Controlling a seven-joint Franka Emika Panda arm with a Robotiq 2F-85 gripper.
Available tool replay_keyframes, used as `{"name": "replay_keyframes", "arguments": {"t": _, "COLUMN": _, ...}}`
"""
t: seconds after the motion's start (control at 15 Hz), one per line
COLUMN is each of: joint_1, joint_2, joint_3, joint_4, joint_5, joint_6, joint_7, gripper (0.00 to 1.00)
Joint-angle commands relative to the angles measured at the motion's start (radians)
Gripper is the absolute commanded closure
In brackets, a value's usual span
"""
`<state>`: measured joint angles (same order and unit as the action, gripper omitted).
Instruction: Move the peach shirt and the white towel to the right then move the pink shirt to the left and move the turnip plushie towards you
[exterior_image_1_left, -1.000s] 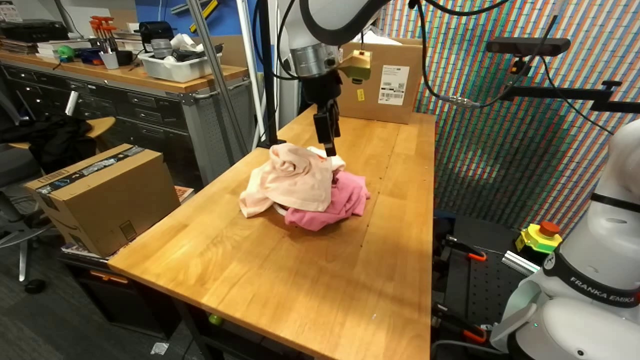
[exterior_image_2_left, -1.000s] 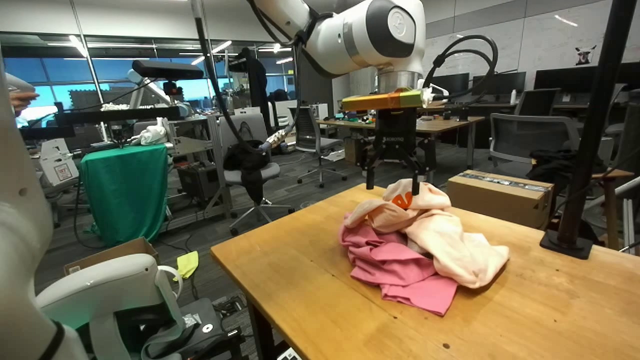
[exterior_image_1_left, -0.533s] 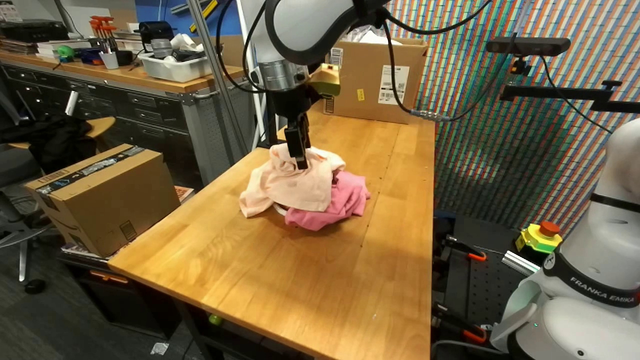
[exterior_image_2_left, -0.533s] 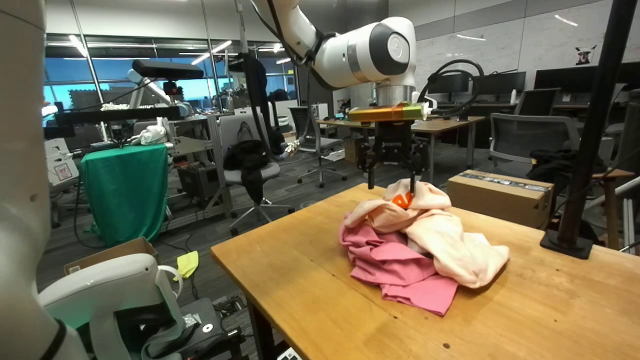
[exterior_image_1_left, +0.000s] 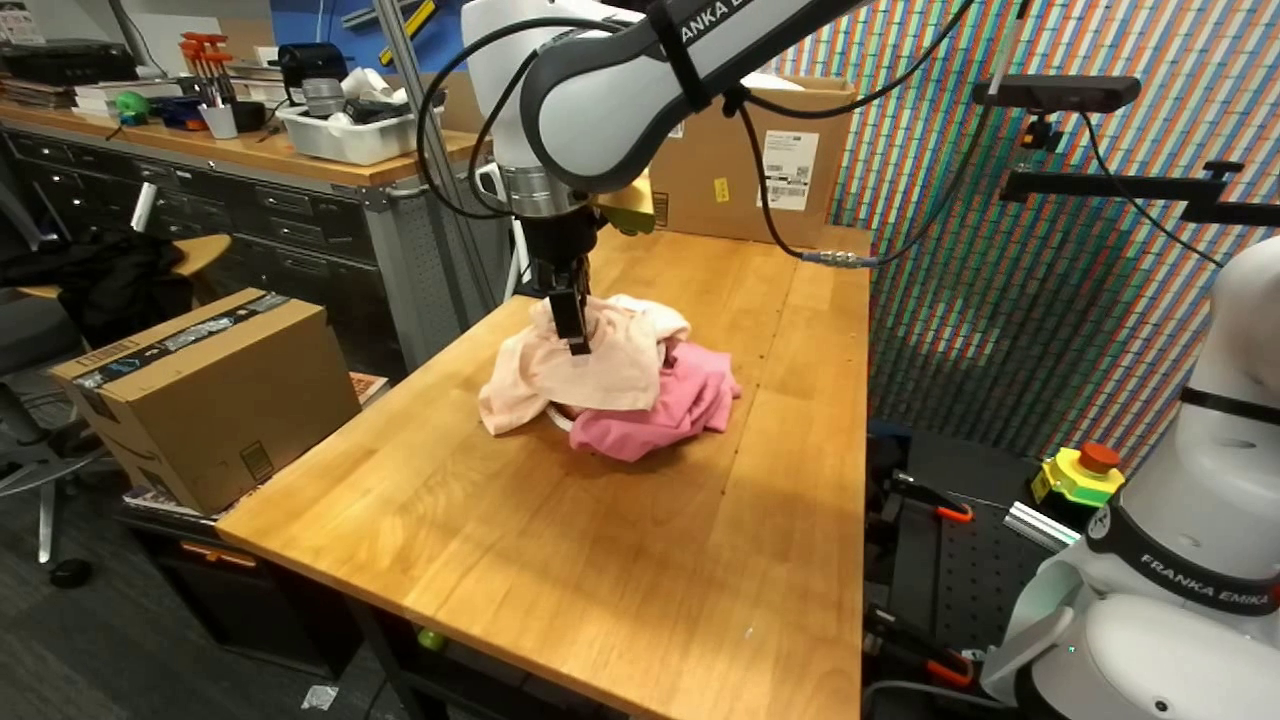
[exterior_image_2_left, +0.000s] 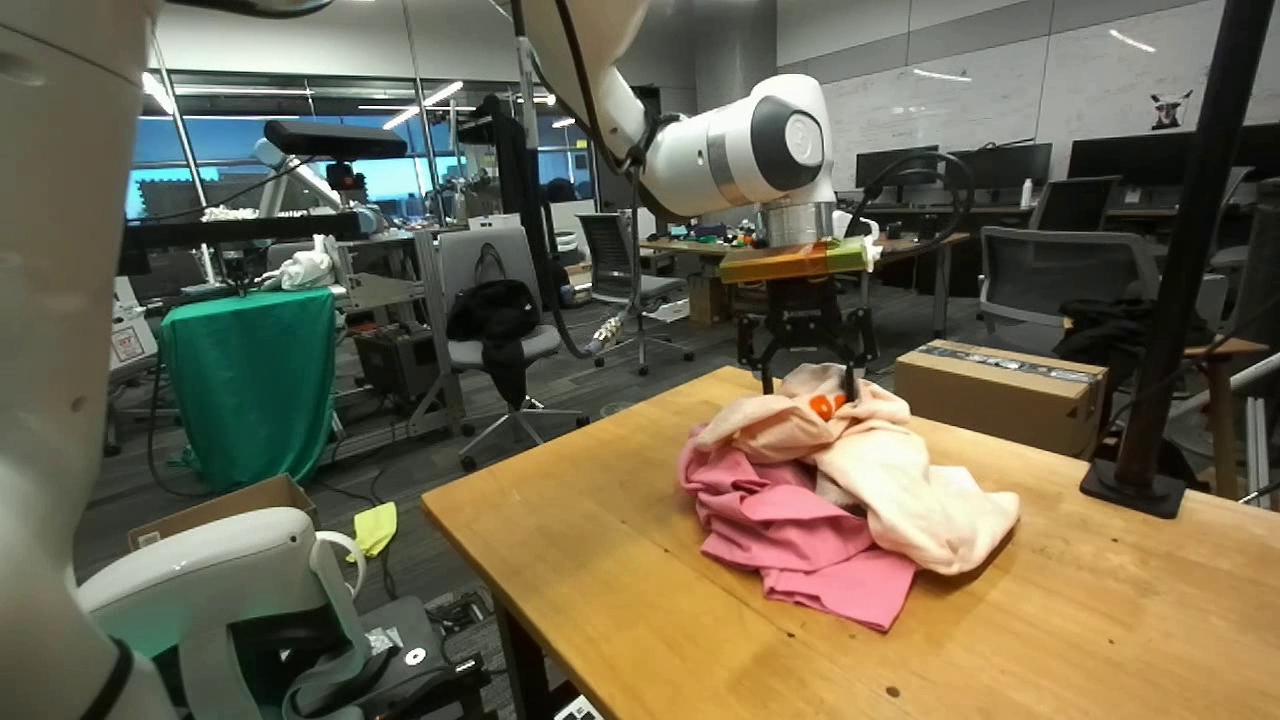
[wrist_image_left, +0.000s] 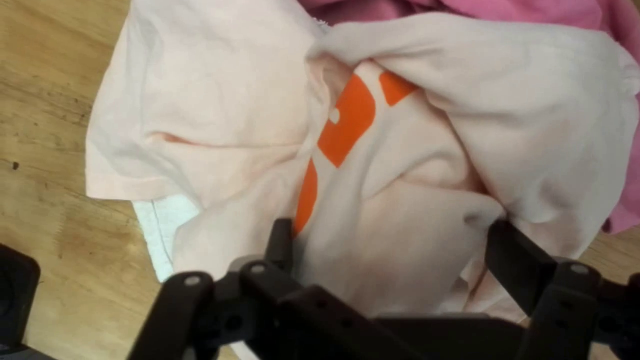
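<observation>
Peach folds fill the space below a robot's hand (wrist_image_left: 390, 231), which points down with its black fingers (wrist_image_left: 515, 260) spread wide on either side of the peach shirt (wrist_image_left: 235, 95). In the wrist view the fingertips stand right at the cloth, the one on the right against a deep crease; whether they press on the fabric cannot be told. Orange print (wrist_image_left: 347, 122) shows on the shirt just ahead of the hand, partly covered by a fold. The pink shirt (exterior_image_2_left: 800, 530) lies crumpled partly under the peach one, on the near side of the hand in an exterior view, and in the wrist view it edges the heap farther ahead of the fingers. To the left of the hand in the wrist view, a hemmed corner of white cloth (wrist_image_left: 170, 227) pokes out from below the peach shirt, its full extent hidden. In an exterior view a loose end of the peach shirt trails to the right of the hand across the wooden counter (exterior_image_2_left: 590, 540), which bears the whole heap. An orange and yellow block (exterior_image_2_left: 795, 262) sits just above the hand, below the white arm (exterior_image_2_left: 735, 150). Behind the hand in an exterior view, a cardboard box (exterior_image_1_left: 720, 150) with a white label stands at the far end of the counter, while a taped carton (exterior_image_1_left: 220, 390) sits well to the left of the hand and a yellow emergency stop (exterior_image_1_left: 1085, 475) well to its right.
</observation>
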<state>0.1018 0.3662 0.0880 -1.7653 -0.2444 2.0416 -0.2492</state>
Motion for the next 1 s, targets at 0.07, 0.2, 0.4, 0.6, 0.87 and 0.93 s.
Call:
{"name": "replay_keyframes", "arguments": {"t": 0.07, "joint_1": 0.001, "joint_2": 0.023, "joint_3": -0.006, "joint_4": 0.036, "joint_5": -0.011, "joint_6": 0.000, "joint_7": 0.009, "gripper": 0.26}}
{"name": "replay_keyframes", "arguments": {"t": 0.2, "joint_1": 0.005, "joint_2": 0.018, "joint_3": -0.008, "joint_4": 0.033, "joint_5": -0.013, "joint_6": -0.016, "joint_7": 0.025, "gripper": 0.42}}
{"name": "replay_keyframes", "arguments": {"t": 0.4, "joint_1": 0.006, "joint_2": 0.019, "joint_3": -0.009, "joint_4": 0.031, "joint_5": -0.017, "joint_6": -0.031, "joint_7": 0.029, "gripper": 0.65}}
{"name": "replay_keyframes", "arguments": {"t": 0.6, "joint_1": 0.004, "joint_2": 0.022, "joint_3": -0.009, "joint_4": 0.034, "joint_5": -0.015, "joint_6": -0.041, "joint_7": 0.026, "gripper": 0.87}}
{"name": "replay_keyframes", "arguments": {"t": 0.87, "joint_1": 0.004, "joint_2": 0.025, "joint_3": -0.014, "joint_4": 0.042, "joint_5": -0.020, "joint_6": -0.081, "joint_7": 0.027, "gripper": 0.95}}
{"name": "replay_keyframes", "arguments": {"t": 0.93, "joint_1": 0.003, "joint_2": 0.021, "joint_3": -0.015, "joint_4": 0.046, "joint_5": -0.021, "joint_6": -0.092, "joint_7": 0.026, "gripper": 0.91}}
